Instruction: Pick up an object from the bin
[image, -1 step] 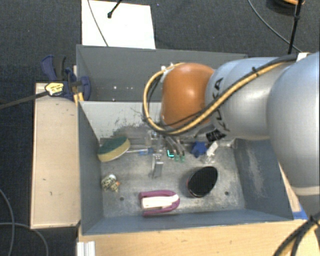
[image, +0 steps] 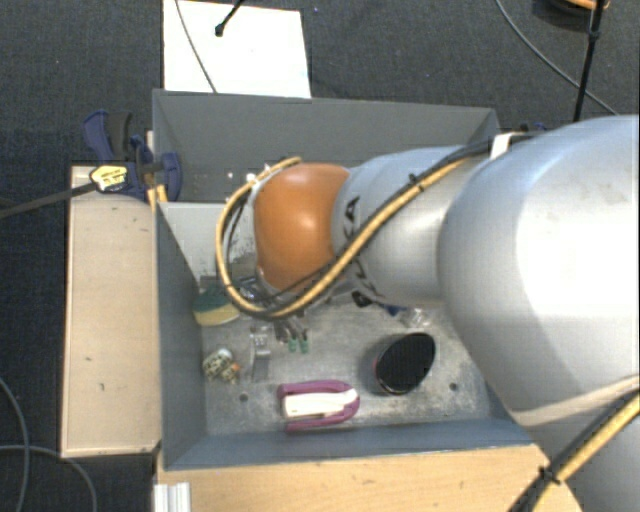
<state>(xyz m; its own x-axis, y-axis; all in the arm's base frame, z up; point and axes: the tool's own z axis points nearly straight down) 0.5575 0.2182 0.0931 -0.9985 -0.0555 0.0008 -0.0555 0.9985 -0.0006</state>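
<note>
Claw: the claw (image: 278, 338) is seen low in the bin (image: 330, 140), under the arm's orange cover (image: 295, 235). Whether it is wide or narrow cannot be told, as much of it is hidden by that cover.
Held thing: nothing is seen gripped.
Nearest thing: a yellow and green sponge (image: 212, 306) lies just beside the claw, on the side away from the arm, against the bin wall.
Other things: a small crumpled scrap (image: 220, 366) is found near the claw, below the sponge in the view. A purple and white case (image: 318, 404) lies between the claw and the bin's near wall, apart from the claw. A black round disc (image: 405, 362) lies on the arm's side of the claw, well apart.
Done: the claw is placed close to the bin floor, so the reach is judged largely made.
Left: which thing is meant cannot be settled. A grip and a lift clear of the bin are judged to be outstanding.
</note>
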